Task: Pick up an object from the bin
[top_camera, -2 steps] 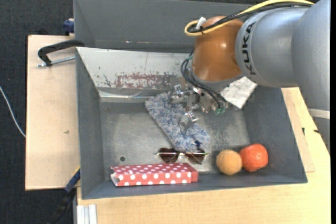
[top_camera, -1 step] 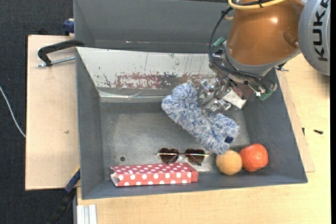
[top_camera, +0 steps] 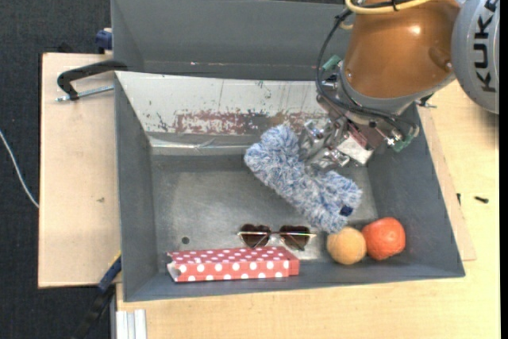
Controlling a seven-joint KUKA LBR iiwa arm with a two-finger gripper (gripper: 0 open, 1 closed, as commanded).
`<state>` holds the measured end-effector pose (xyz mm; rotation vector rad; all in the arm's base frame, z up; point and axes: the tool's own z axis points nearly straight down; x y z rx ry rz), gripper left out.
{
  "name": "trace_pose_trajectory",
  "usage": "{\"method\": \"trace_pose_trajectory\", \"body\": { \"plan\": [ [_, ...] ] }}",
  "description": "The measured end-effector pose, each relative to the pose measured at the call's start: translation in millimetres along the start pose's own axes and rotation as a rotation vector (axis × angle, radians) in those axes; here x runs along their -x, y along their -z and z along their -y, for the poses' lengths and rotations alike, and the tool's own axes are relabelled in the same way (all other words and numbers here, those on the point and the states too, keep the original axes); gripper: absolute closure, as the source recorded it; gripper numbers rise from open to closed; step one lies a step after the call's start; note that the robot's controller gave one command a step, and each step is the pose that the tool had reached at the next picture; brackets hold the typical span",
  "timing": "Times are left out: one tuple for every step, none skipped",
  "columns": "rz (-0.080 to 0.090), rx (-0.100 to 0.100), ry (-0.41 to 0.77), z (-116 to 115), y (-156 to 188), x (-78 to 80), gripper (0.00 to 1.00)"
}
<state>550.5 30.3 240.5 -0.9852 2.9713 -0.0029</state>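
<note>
Five things in a grey bin (top_camera: 131, 194), tool (top_camera: 327, 145) at the fluffy blue cloth (top_camera: 298, 175).
Nearest, below-left of the cloth, lies a red white-dotted box (top_camera: 232, 263); heart-shaped sunglasses (top_camera: 276, 235) sit just below the cloth, and a yellow-orange ball (top_camera: 346, 245) touches an orange ball (top_camera: 385, 238) below its right end. Farther back, the tool is at the cloth's upper right edge; whether it is spread or pressed together cannot be told.
</note>
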Motion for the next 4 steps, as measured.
{"method": "trace_pose_trajectory", "body": {
  "plan": [
    [-0.006,0.006,0.253,-54,-138,22.4,1.0],
    [-0.006,0.007,0.253,-54,-138,22.4,1.0],
    [-0.005,0.006,0.257,-54,-124,28.1,1.0],
    [-0.009,0.009,0.251,-54,-73,29.1,1.0]
  ]
}}
